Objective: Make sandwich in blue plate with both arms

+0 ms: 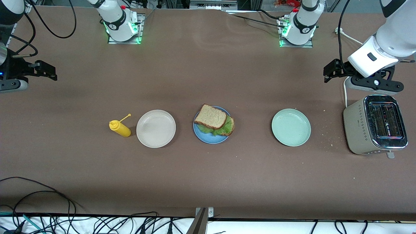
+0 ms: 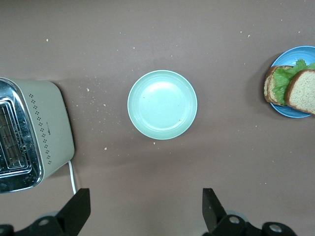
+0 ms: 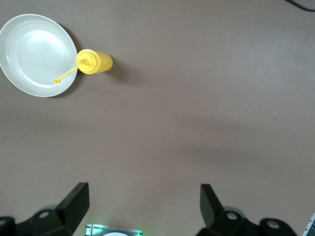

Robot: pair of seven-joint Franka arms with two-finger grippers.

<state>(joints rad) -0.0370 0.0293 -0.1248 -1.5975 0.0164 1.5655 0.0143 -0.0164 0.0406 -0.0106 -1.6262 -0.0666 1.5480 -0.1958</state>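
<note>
1. The table (image 1: 208, 182) is brown and long; both arms hang pulled back over its two ends and wait, so the building step looks finished, and I judge that nothing more is called for than holding clear, or at most a nudge to square the top slice.
2. The toaster (image 1: 373, 125) stands at the left arm's end; the left gripper (image 2: 142, 209) hangs over bare table near it, its fingers spread wide apart, holding and touching nothing.
3. The right gripper (image 3: 142, 206) hangs over bare table at the right arm's end, fingers likewise wide apart and empty.
4. The blue plate (image 1: 208, 139) lies mid-table, between the beige plate (image 1: 156, 128) and the pale green plate (image 1: 291, 127); both of those are bare.
5. The sandwich (image 1: 213, 119) sits on the blue plate: lower bread slice, lettuce leaf (image 1: 216, 130), then the top slice, skewed toward the right arm's end and overhanging the rim.
6. The yellow squeeze bottle (image 1: 121, 128) stands just beside the beige plate.
</note>
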